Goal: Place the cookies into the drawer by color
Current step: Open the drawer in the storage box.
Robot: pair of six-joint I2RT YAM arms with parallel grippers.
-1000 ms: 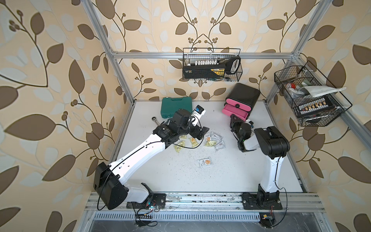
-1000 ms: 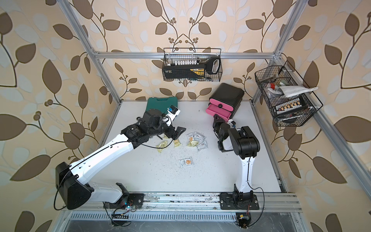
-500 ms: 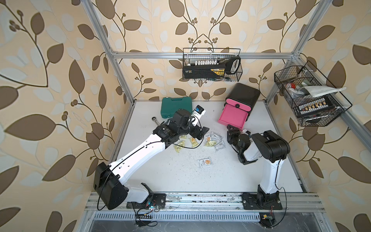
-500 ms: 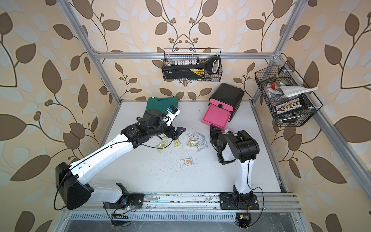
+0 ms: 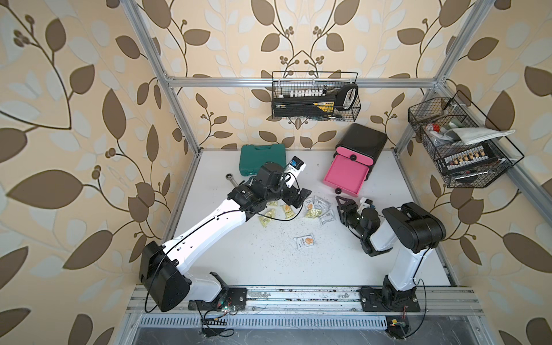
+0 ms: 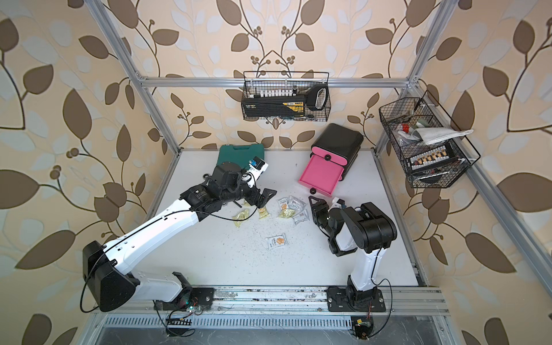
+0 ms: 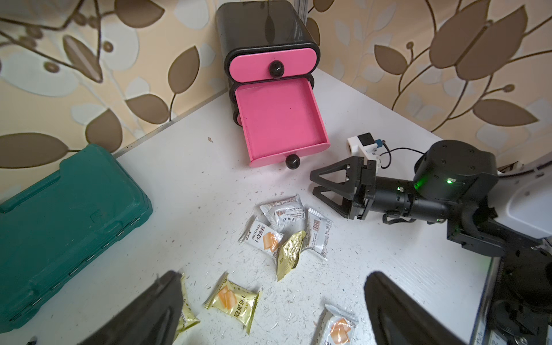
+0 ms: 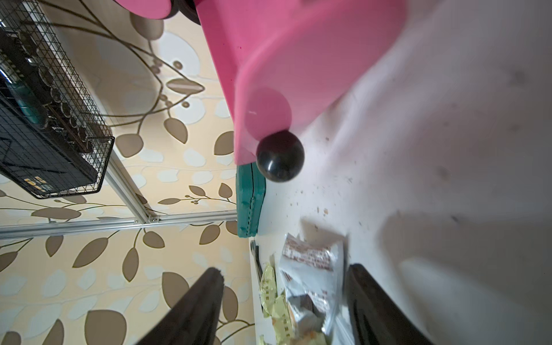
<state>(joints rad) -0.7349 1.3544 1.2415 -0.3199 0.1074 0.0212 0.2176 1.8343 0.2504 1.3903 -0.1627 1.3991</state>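
Left wrist view: the drawer [image 7: 265, 44] is a glossy black cabinet with rounded corners, standing near the back wall on the robot's right side of the white table [image 7: 185, 167], which is speckled with crumbs. Its middle tray [image 7: 277, 119], of smooth pink plastic, shallow and flat-bottomed, is pulled well out, with a spherical black knob [image 7: 292, 161] at its front edge. The top drawer front [image 7: 270, 64] sits flush.

The cookies [image 7: 286, 215] are crinkly foil packets lying on the table between the two arms. Three white ones overlap, and a crumpled gold packet [image 7: 291, 251] lies against them. Yellow-green packets [image 7: 233, 301] printed with an orange picture lie closer to the left arm. In both top views a lone white packet [image 5: 305, 240] lies apart, nearer the base rail. A ribbed green tool case [image 7: 59, 221] lies by the back wall.

The right arm is folded at the elbow with its forearm low. The right gripper [image 7: 313, 183], with triangular black fingers, points toward the knob, near it but apart, its jaws parted and holding nothing. The left arm stretches long across the table. The left gripper [image 7: 271, 276] hangs over the yellow-green packets with its jaws spread wide and empty.
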